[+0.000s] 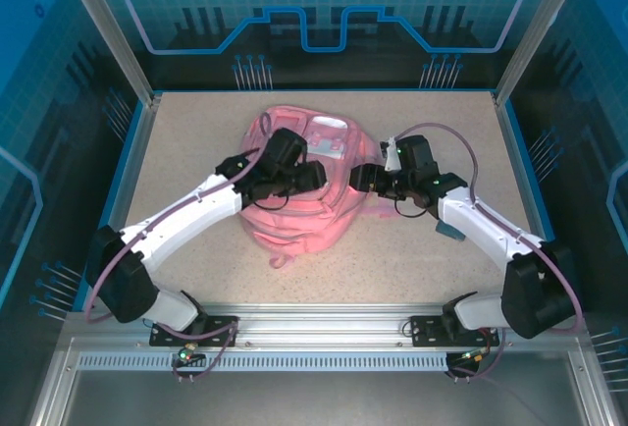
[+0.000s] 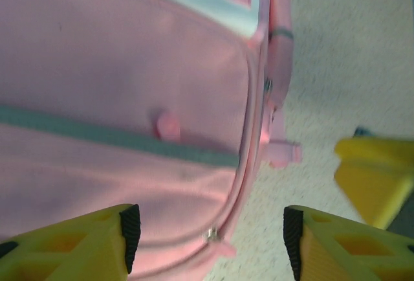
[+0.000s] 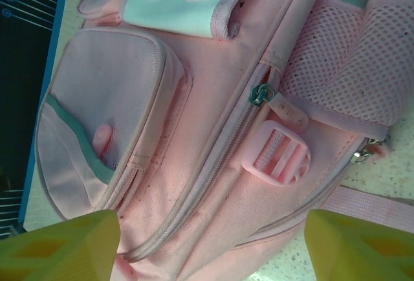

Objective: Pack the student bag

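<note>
Left pincer (image 2: 210, 229) and right pincer (image 3: 210, 245) both open, empty, at the bag (image 1: 304, 225).
The left pincer's jaws stand wide, black pads bare; the bag lies ahead of it and under one finger, the speckled table (image 2: 349, 67) under the other. The right pincer gapes as wide, with the bag's pocket, zip and buckle (image 3: 278, 155) between and beyond its yellow fingertips.

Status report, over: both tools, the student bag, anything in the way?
Left tool open, right tool open, both over student bag. Bag flat on table, nothing gripped. Beside right arm, small bluish item, partly hidden.
</note>
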Controlling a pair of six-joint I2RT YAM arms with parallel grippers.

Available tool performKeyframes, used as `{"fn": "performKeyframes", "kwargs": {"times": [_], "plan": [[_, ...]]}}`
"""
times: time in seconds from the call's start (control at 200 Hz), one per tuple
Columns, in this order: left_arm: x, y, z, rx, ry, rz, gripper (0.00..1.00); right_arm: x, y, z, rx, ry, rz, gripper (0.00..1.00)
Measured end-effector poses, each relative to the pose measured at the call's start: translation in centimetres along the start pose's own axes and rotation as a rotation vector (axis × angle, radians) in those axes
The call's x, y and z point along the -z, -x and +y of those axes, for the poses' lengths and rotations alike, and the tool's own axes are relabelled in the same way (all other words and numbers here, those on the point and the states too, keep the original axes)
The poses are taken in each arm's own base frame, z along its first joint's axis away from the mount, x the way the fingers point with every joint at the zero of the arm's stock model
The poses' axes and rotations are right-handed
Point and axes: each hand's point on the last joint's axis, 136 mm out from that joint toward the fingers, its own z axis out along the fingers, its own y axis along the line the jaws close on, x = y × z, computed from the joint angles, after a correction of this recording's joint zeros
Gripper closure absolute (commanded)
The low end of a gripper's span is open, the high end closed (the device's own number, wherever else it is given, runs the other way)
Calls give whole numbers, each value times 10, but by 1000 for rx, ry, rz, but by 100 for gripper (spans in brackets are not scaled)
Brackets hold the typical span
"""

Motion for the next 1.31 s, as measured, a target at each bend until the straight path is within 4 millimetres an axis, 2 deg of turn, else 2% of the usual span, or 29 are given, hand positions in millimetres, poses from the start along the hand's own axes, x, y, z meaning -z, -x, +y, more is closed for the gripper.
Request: {"fn": "performKeyframes", "kwargs": {"times": [0.09,0.2,0.285,0.435,0.7,0.936,1.136,1.306], "plan": [[1,-22,-5,-61,39,12,34,-3,0,-2,-30,-6,6,18],[-1,-39,-11,-112,69,17,34,-3,1,-7,-51,-28,-3,17],[-14,-51,-14,-146,108,34,34,-3,3,-11,-65,-46,-15,17],[-39,-64,-14,-177,180,53,39,-2,5,-19,-87,-75,-21,17],[-49,-57,-4,-184,290,23,52,0,4,-26,-104,-102,-20,17],[-46,-55,8,-195,365,-4,77,0,2,-28,-108,-110,-14,18],[-43,-53,7,-195,363,-14,100,0,2,-28,-113,-108,-10,18],[-40,-51,5,-194,350,-25,100,-1,0,-21,-134,-72,4,23]]}}
